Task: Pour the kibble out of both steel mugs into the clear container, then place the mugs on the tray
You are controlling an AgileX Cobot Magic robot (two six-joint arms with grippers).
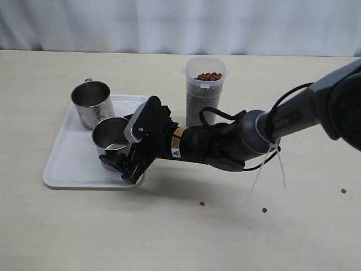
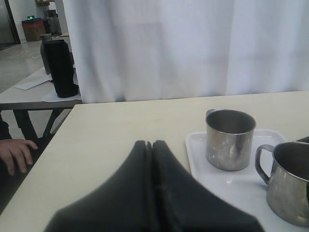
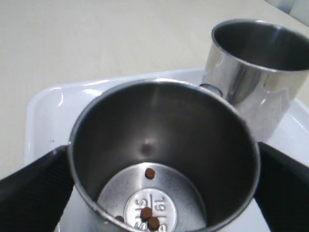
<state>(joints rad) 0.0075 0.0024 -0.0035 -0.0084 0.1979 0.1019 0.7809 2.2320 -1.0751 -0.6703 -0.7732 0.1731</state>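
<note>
Status: pour looks done, mugs placed.
- Container [image 1: 206, 99] upright on table [image 1: 169, 243], behind R arm. Kibble [image 1: 208, 76] fills it to near the rim.
- Both mugs upright on tray [image 1: 59, 164]. Far mug [image 1: 90, 104] sits toward back of tray, near mug [image 1: 110, 135] just in front of it. Can't tell if the two touch.
- Near mug not fully emptied: a few leftover pellets [image 3: 150, 173] on its floor (R wrist view). Far mug's inside not seen well enough to call empty.
- Three stray pellets [image 1: 264, 210] on table on R arm's side, well apart from tray.

Left to do (my read): R arm only has to let go and back off. Strictly, leftovers and strays mean the pour was incomplete.

R pincer [image 1: 125, 148]: jaws spread wide, one on either side of near mug. Mug is centred betw. them, base on tray. Pads [image 3: 34, 193] are right at the mug wall. Can't tell if clamped or slack.

L pincer [image 2: 148, 143]: jaws together, nothing in them. Hangs over bare table near the tray, apart from both mugs.
</note>
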